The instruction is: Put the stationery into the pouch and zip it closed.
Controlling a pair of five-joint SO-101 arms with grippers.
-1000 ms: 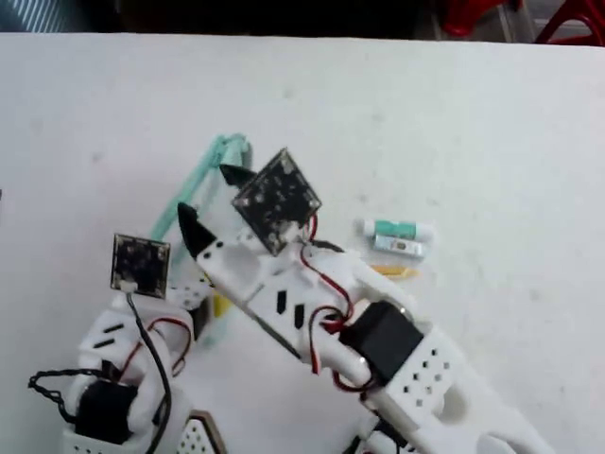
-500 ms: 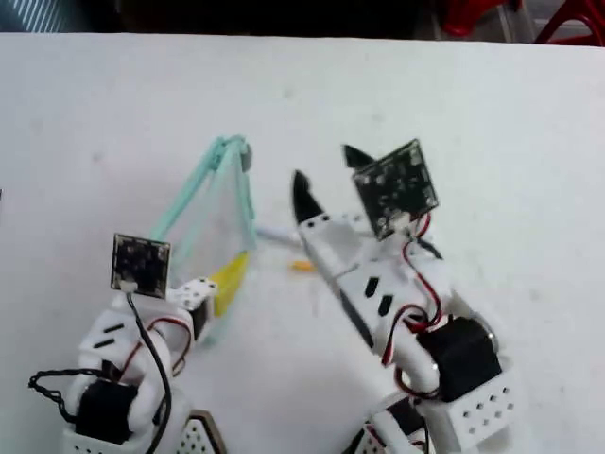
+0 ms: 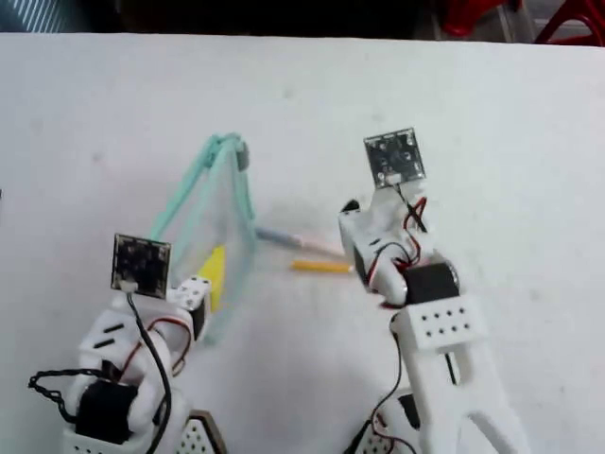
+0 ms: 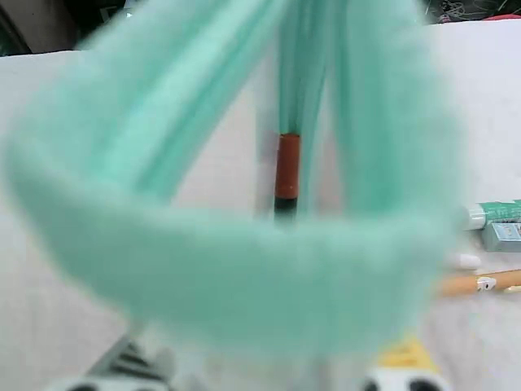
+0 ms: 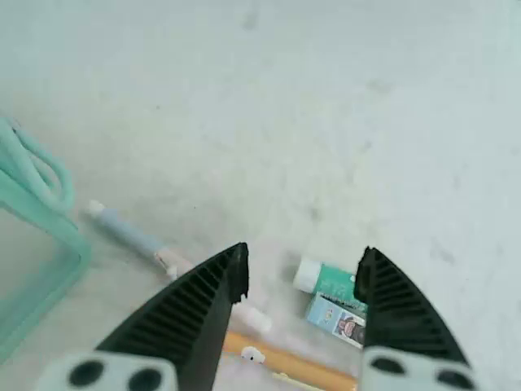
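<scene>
Spread fingers of the right gripper (image 5: 303,308) hang over a green tube (image 5: 330,278), with pencil (image 5: 291,364) and blue pen (image 5: 128,235) just beside on the table (image 5: 366,98). Left gripper (image 3: 202,288) fingers spread wide, holding the pouch open, one orange-banded pen (image 4: 286,169) inside. Most stationery, and zipping, seemingly remain.

The white table (image 3: 492,113) carries a pouch (image 3: 213,218) at 9 o'clock from centre. A pen (image 3: 284,238) and pencil (image 3: 319,267) lie at the pouch's 3 o'clock. A tube (image 5: 326,279) and box (image 5: 335,316) lie side by side near the pencil.

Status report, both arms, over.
Left gripper spread wide at pouch, holding it open. Right gripper open by glue stick. Pencil, pen on table beside pouch. Nothing in the way.
</scene>
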